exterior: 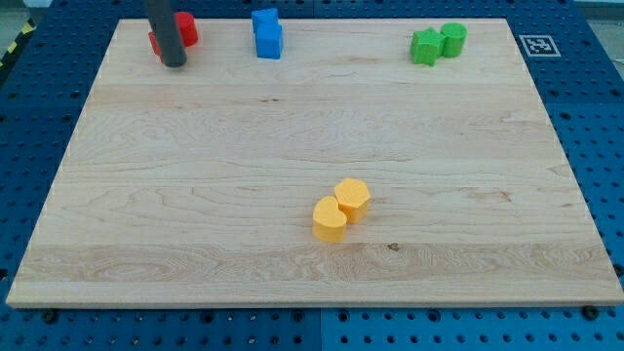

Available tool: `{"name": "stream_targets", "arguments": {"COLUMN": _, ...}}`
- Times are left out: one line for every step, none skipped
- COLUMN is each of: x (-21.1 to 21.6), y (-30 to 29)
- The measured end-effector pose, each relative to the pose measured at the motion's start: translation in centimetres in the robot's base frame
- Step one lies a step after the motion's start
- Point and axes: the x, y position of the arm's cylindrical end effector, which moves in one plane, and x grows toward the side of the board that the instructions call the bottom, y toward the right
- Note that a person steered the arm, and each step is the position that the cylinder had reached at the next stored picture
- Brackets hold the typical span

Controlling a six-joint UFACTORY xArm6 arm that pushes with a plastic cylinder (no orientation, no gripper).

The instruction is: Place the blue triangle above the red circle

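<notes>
My tip [174,63] rests on the board near the view's top left corner. The rod stands in front of two red blocks. One rounded red block [187,27] shows to the rod's right. A sliver of a second red block [153,42] shows at the rod's left. Their shapes are partly hidden. Two blue blocks touch each other to the right of my tip, one [264,19] just above the other [270,42]. I cannot tell which of them is the triangle. My tip is about a hundred pixels left of the blue pair and touches neither.
A green star-like block [425,47] and a green round block [453,38] touch at the view's top right. Two yellow blocks [352,197] [330,219] touch below the board's centre. A black-and-white marker [539,45] lies off the wooden board [292,127], at the right.
</notes>
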Motion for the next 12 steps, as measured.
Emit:
{"name": "stream_targets", "arguments": {"x": 2.9, "y": 6.3}}
{"name": "stream_targets", "arguments": {"x": 6.8, "y": 13.9}}
{"name": "stream_targets", "arguments": {"x": 7.0, "y": 18.3}}
{"name": "stream_targets", "arguments": {"x": 5.3, "y": 20.7}}
{"name": "stream_targets", "arguments": {"x": 3.1, "y": 20.9}}
{"name": "stream_targets", "arguments": {"x": -0.6, "y": 20.9}}
{"name": "stream_targets", "arguments": {"x": -2.8, "y": 20.9}}
{"name": "stream_targets", "arguments": {"x": -4.9, "y": 20.8}}
{"name": "stream_targets", "arguments": {"x": -7.3, "y": 18.4}}
{"name": "stream_targets", "arguments": {"x": -7.4, "y": 13.2}}
{"name": "stream_targets", "arguments": {"x": -7.4, "y": 8.5}}
{"name": "stream_targets", "arguments": {"x": -7.4, "y": 6.5}}
